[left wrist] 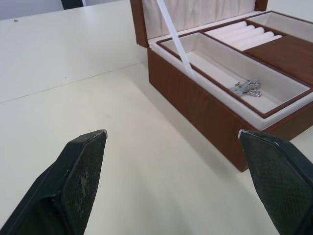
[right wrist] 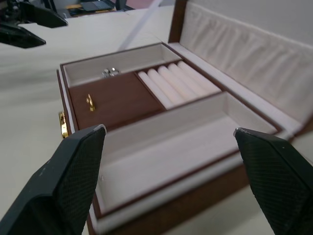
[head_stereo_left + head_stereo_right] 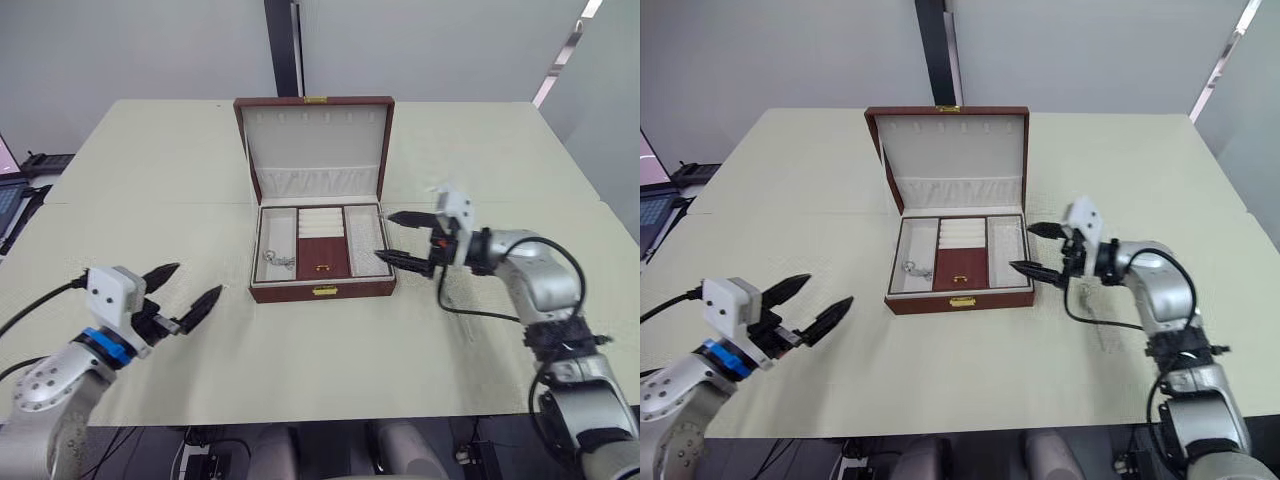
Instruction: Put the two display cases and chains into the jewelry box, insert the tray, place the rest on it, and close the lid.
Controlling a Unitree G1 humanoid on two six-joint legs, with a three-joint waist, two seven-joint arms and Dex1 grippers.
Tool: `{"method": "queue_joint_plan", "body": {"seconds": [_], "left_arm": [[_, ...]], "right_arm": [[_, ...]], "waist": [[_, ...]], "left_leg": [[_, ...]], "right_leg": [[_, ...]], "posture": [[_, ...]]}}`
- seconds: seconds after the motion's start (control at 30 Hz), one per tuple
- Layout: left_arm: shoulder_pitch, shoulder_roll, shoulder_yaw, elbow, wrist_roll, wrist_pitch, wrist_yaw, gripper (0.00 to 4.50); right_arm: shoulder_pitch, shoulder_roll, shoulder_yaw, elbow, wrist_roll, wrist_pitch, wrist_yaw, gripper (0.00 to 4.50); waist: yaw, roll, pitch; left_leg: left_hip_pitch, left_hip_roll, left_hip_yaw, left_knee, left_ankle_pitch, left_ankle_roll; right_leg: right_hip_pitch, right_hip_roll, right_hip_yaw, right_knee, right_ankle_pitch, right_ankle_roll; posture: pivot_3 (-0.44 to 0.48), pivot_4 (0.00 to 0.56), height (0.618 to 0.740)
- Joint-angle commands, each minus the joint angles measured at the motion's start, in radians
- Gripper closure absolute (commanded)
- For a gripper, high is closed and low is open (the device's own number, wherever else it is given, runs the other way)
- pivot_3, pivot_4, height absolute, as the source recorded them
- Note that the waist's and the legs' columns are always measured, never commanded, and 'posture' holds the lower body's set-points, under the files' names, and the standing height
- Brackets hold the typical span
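Both black two-fingered grippers, left [image 3: 183, 298] and right [image 3: 402, 238], gape empty beside the open wooden jewelry box [image 3: 322, 291], tray seated, its raised lid [image 3: 314, 148] awaiting closure.

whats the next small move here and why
Probably draw the right gripper back toward the front right to pick up the silver chain still on the table. The tray already sits in the jewelry box, a silver piece lies in its left compartment, and both grippers are open, holding nothing.

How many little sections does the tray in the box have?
4: a long one on the robot's left holding silver jewelry, a long bare one on the right, ring rolls at middle back, and a wooden lid at middle front.
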Motion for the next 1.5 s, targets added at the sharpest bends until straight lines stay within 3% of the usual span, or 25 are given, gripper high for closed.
{"method": "queue_joint_plan", "body": {"seconds": [0.03, 0.23, 0.47, 1.03, 1.3, 1.5], "left_arm": [[-0.002, 0.055, 0.026, 0.035, -0.002, 0.012, -0.072, 0.0], [-0.037, 0.124, 0.063, 0.158, 0.041, -0.026, -0.134, 0.0], [-0.031, 0.109, 0.081, 0.204, 0.073, -0.052, -0.135, 0.0], [-0.031, 0.107, 0.095, 0.236, 0.084, -0.08, -0.139, 0.0], [-0.012, 0.088, 0.074, 0.163, 0.042, -0.115, -0.221, 0.0], [-0.022, 0.08, -0.05, 0.064, 0.042, -0.144, -0.328, 0.0]], "right_arm": [[0.089, -0.081, -0.119, -0.07, 0.057, 0.005, -0.004, 0.04], [0.285, -0.182, -0.251, -0.099, 0.075, -0.008, -0.03, 0.04], [0.442, -0.192, -0.335, -0.075, 0.067, -0.053, -0.073, 0.04], [0.425, -0.186, -0.313, -0.029, 0.065, -0.091, -0.11, 0.04], [0.498, -0.149, -0.337, -0.188, 0.114, -0.027, -0.178, 0.04], [0.588, -0.061, -0.303, -0.418, 0.151, 0.049, -0.311, 0.04]], "waist": [[0.001, 0.0, 0.0], [-0.001, 0.0, 0.0], [0.0, 0.0, 0.0], [0.001, 0.0, 0.0], [0.002, 0.0, 0.0], [0.003, -0.001, 0.0]], "left_leg": [[0.0, 0.0, 0.0, 0.0, 0.0, 0.0], [0.001, 0.0, 0.0, 0.0, 0.0, 0.0], [0.001, 0.0, 0.002, 0.0, 0.0, 0.0], [0.002, 0.0, 0.002, 0.0, 0.0, 0.0], [0.002, 0.0, 0.002, 0.0, 0.0, 0.0], [0.002, 0.0, 0.002, 0.0, 0.0, 0.0]], "right_leg": [[0.0, 0.0, 0.0, 0.0, 0.0, 0.0], [0.0, 0.0, 0.0, 0.0, 0.0, 0.0], [0.001, 0.0, 0.002, 0.0, 0.0, 0.001], [0.001, 0.0, 0.002, 0.0, 0.0, 0.001], [0.001, 0.0, 0.002, 0.0, 0.0, 0.001], [0.001, 0.0, 0.002, 0.0, 0.0, 0.001]], "posture": [[0.0, 0.15, 0.74], [0.0, 0.15, 0.74], [0.0, 0.15, 0.74], [0.0, 0.15, 0.74], [0.0, 0.15, 0.74], [0.0, 0.15, 0.74]]}}
